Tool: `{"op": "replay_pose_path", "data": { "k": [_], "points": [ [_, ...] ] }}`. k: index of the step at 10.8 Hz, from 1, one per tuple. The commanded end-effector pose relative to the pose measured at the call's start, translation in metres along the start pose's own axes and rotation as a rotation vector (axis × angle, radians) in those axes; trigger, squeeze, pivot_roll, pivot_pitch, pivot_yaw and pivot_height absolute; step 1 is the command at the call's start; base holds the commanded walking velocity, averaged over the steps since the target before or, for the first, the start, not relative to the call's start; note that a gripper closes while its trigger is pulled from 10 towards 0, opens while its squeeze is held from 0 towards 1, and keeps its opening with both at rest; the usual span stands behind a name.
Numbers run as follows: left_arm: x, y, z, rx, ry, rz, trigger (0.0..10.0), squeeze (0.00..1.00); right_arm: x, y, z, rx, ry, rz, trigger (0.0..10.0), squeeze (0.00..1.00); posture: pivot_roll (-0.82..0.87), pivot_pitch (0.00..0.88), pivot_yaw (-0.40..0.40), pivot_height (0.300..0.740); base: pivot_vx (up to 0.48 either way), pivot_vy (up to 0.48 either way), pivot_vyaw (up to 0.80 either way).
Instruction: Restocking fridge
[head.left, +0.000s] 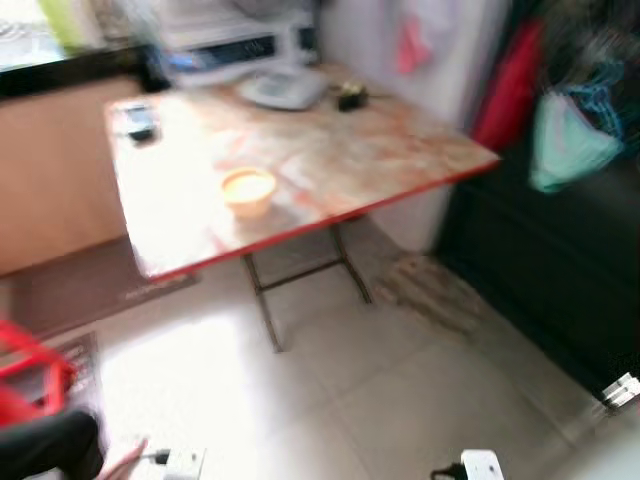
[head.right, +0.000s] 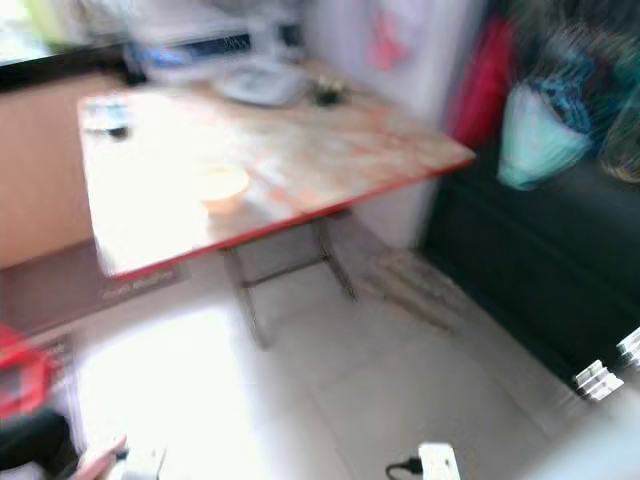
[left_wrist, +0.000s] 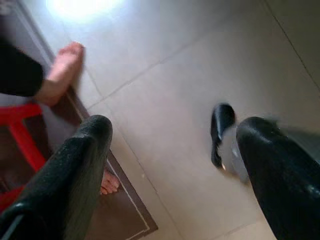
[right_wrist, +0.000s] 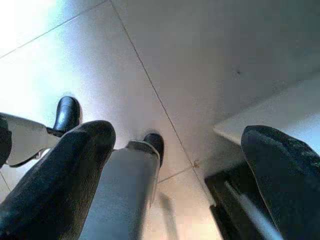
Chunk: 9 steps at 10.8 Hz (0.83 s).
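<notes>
Both head views are blurred. A tall dark unit (head.left: 540, 250) stands at the right; I cannot tell if it is the fridge. A red-edged folding table (head.left: 300, 160) ahead carries an orange bowl (head.left: 248, 190), a small dark device (head.left: 138, 122) and a white appliance (head.left: 230, 45). My left gripper (left_wrist: 175, 165) hangs open over the tiled floor with nothing between its fingers (left_wrist: 75, 175). My right gripper (right_wrist: 172, 175) hangs open too, above my own grey leg (right_wrist: 125, 190) and black feet (right_wrist: 67, 112).
A person's bare foot (left_wrist: 62, 75) and dark trouser leg (head.left: 50, 445) are at my lower left, beside a red stool (head.left: 30, 370) and a brown mat (head.left: 90, 290). Red cloth (head.left: 510, 85) and teal cloth (head.left: 570, 140) hang on the dark unit. White parts of my own grippers show at the bottom of the head views.
</notes>
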<state>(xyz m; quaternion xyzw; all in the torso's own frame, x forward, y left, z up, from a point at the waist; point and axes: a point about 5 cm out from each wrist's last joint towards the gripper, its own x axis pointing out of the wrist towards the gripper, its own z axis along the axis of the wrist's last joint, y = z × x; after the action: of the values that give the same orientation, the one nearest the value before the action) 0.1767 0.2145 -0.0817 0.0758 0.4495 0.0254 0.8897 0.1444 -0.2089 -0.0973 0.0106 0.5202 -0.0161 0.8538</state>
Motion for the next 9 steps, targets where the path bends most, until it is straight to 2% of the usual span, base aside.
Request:
{"op": "replay_pose_path", "data": {
  "k": [1,2,4,5,6,8,9],
  "points": [
    [-0.002,0.002,-0.007,-0.015,0.013,0.013,10.0,0.00,-0.001,-0.001,-0.004,0.000,0.012,0.000,10.0,0.00,0.02,0.025,0.010,0.740,0.000,0.000,0.80],
    [-0.002,0.002,-0.005,-0.031,-0.010,0.022,10.0,0.00,-0.001,-0.001,-0.004,0.001,0.009,0.000,10.0,0.00,0.02,0.025,0.010,0.740,0.000,0.000,0.60],
    [-0.003,0.004,0.000,-0.076,-0.085,0.051,10.0,0.00,-0.001,0.000,-0.004,0.022,0.006,0.002,10.0,0.00,0.03,0.026,0.007,0.740,0.000,0.000,0.00],
    [0.002,0.010,0.080,-0.073,-0.366,0.085,10.0,0.00,-0.001,0.000,-0.005,0.019,0.009,0.006,10.0,0.00,0.02,0.027,0.009,0.740,0.000,0.000,0.00],
    [-0.001,0.014,0.100,-0.069,-0.461,0.114,10.0,0.00,-0.001,0.000,-0.005,0.019,0.010,0.008,10.0,0.00,0.02,0.030,0.011,0.740,0.000,0.000,0.00],
    [-0.007,0.018,0.124,-0.016,-0.584,0.144,10.0,0.00,-0.001,-0.001,-0.006,0.016,0.009,0.005,10.0,0.00,0.02,0.030,0.014,0.740,0.000,0.000,0.00],
    [-0.007,0.018,0.124,-0.016,-0.584,0.144,10.0,0.00,-0.001,-0.001,-0.006,0.016,0.009,0.005,10.0,0.00,0.02,0.030,0.014,0.740,0.000,0.000,0.00]
  ]
}}
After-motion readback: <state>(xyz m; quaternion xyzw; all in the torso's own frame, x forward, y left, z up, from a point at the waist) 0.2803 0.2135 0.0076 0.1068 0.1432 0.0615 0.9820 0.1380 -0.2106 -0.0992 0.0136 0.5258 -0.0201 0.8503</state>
